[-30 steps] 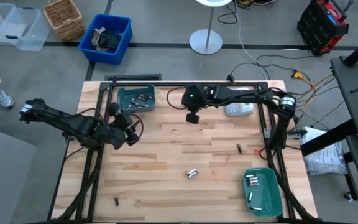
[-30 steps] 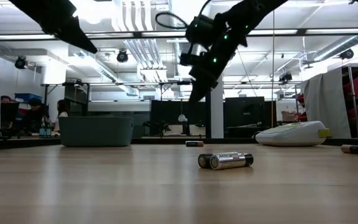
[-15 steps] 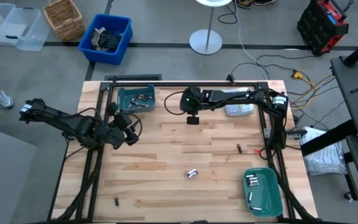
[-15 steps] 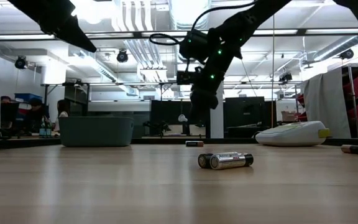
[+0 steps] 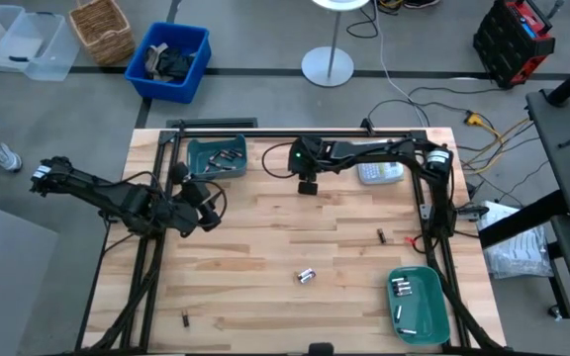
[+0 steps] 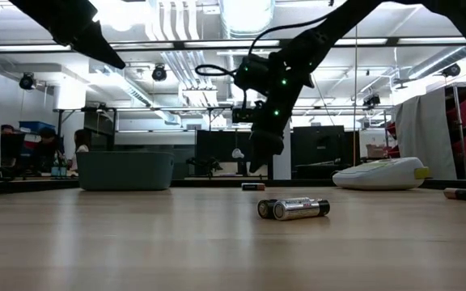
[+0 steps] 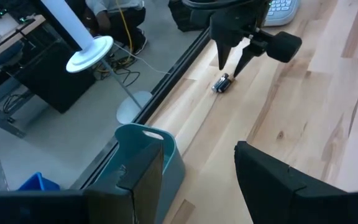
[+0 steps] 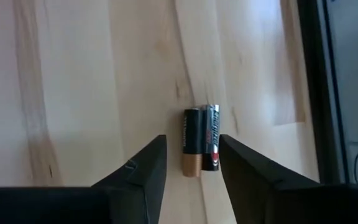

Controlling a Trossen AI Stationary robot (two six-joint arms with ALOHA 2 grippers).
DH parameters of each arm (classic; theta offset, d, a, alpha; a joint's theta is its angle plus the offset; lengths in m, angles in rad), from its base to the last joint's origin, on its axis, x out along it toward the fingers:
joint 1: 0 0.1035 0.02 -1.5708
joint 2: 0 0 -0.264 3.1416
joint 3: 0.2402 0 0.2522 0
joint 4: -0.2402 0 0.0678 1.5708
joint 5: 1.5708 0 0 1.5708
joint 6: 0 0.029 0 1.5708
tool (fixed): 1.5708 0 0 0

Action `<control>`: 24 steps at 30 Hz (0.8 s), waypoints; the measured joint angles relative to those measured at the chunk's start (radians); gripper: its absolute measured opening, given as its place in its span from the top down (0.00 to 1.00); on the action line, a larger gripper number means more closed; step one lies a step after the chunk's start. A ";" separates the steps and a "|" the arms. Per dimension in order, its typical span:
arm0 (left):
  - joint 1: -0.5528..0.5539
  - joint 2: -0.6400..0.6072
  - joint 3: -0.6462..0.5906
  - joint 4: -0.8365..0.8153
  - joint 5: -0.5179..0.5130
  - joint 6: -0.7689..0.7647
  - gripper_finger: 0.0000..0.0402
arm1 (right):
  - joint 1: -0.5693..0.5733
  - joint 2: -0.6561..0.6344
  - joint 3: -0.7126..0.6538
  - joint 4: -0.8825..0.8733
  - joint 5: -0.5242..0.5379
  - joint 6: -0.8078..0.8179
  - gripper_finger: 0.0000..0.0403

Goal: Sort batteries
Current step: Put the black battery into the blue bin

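Batteries: two dark cells [image 8: 201, 145] lie side by side, touching, on the pale wood just ahead of the right gripper's tips; one has a coppery end, the other a red-and-black label.
Right gripper: the right gripper [image 8: 191, 163] hangs point-down over the pair, its fingers [image 8: 140, 171] parted with the cells framed in the gap, holding and touching nothing.
Seen by the other arm: the same right gripper [image 7: 235, 59] stands over the small pair [image 7: 221, 83] near the table's far rail.
Fingers: dark, matt, wedge-shaped, tapering to blunt tips.
Table: light planks [image 5: 265, 257] with visible grain and darker seams, framed by a black metal rail.
Beside the right gripper: a grey-white label maker [image 5: 379, 174] with keys, rounded, lying flat just past the wrist.
Farther off: a teal bin [image 5: 216, 158] with several cells in it, toward the left arm; two silvery cells [image 5: 306, 276] lie together mid-table, bright and smooth in the low view [image 6: 294, 208].
Farthest from the right gripper: a second teal tray [image 5: 419, 302] with silvery cells at the near edge, one loose dark cell [image 5: 381, 235] short of it, and one more [image 5: 184, 318] at the opposite near corner.
Left gripper: the left gripper [image 7: 194, 180] waits above the table by the teal bin, fingers part open, empty.
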State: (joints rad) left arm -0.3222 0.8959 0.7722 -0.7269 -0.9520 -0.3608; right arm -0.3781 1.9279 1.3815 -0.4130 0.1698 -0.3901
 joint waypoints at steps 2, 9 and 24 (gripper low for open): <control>0.000 0.000 -0.001 0.000 0.000 0.000 0.56 | 0.000 0.008 0.001 0.000 -0.002 0.001 0.67; 0.000 0.000 -0.001 0.000 0.000 0.000 0.56 | -0.009 0.015 0.000 0.000 -0.004 0.029 0.70; 0.000 0.000 -0.001 0.000 0.001 0.000 0.56 | -0.056 0.014 0.013 -0.098 -0.107 0.221 0.66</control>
State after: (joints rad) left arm -0.3222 0.8959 0.7715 -0.7269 -0.9515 -0.3607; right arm -0.4343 1.9423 1.3949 -0.5115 0.0631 -0.1686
